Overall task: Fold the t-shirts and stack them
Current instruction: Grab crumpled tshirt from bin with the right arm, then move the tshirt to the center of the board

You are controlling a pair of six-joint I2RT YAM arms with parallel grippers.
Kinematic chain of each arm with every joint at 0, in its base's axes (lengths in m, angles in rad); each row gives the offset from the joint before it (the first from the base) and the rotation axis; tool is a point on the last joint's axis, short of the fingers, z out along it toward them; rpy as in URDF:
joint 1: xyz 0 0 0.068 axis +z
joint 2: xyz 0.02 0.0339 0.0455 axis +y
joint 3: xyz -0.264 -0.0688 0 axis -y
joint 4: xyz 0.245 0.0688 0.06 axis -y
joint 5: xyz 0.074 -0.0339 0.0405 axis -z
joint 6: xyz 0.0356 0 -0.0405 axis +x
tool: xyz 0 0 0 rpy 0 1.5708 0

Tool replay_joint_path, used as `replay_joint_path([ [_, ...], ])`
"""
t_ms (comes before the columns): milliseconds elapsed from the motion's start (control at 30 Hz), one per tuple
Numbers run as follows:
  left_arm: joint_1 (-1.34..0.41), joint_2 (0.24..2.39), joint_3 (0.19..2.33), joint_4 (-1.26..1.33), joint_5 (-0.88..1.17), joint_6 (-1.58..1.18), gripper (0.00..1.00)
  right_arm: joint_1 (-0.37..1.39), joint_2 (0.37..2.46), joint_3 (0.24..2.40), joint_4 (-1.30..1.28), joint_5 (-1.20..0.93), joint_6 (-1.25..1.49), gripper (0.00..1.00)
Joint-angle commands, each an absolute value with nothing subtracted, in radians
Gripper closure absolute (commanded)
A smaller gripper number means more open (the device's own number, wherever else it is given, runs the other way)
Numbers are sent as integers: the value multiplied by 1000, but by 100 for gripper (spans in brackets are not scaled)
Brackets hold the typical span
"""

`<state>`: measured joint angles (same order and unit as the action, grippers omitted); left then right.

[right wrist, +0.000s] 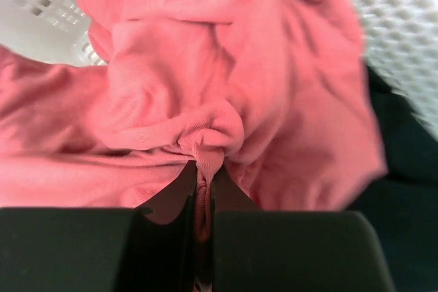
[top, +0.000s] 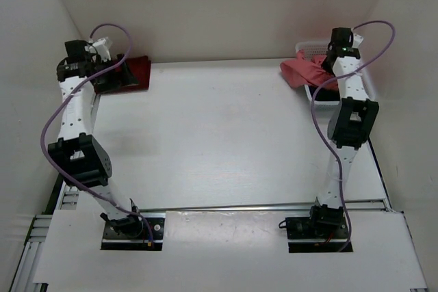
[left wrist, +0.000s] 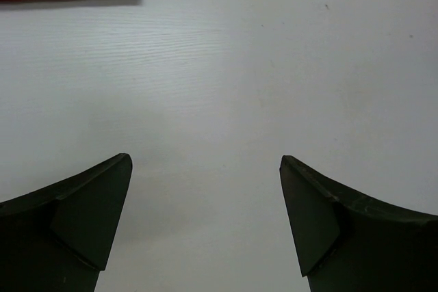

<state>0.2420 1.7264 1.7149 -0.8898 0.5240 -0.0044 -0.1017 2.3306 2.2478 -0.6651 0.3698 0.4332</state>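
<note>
By basket [right wrist: 400, 25], R hand [right wrist: 203, 172] pinches pink shirt [right wrist: 226, 66], black shirt [right wrist: 404, 189] mostly hidden; L hand [left wrist: 205, 160] spread.

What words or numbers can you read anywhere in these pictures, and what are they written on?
None: no words, numbers, brands or signs can be read in any view.
The maroon shirt, the pink shirt, the white mesh basket and the table all show plain surfaces.
The arms show no label big or sharp enough to read.
</note>
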Motion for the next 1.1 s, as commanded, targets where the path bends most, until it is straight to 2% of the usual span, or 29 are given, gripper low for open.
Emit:
replay_joint_path([
  [0,88,1648,1784,-980,377,0,0,-104,2080,2215,-578,468,367,100],
  [67,0,1597,1784,-980,50,0,0,-81,1978,2204,-560,477,303,100],
  [200,-57,1500,1805,-920,-188,0,0,-23,1783,2215,-549,419,203,100],
  [300,-57,1444,1815,-968,-328,0,0,40,1622,2174,-514,234,166,100],
  [367,-29,1393,1804,-1038,-264,0,0,121,1519,2148,-483,169,166,100],
  [400,-11,1372,1789,-1051,-138,0,0,155,1491,2148,-483,146,166,100],
  [500,12,1269,1674,-1039,9,0,0,302,1419,2160,-465,22,166,100],
  [567,12,1217,1613,-1039,47,0,0,412,1397,2170,-436,-64,178,100],
  [700,12,1157,1555,-1039,74,0,0,630,1405,2171,-365,-93,219,100],
  [867,12,1135,1525,-1017,74,0,0,652,1468,2140,-368,-124,319,100],
  [1067,12,1126,1465,-983,-6,0,0,502,1526,1835,-368,-152,431,100],
])
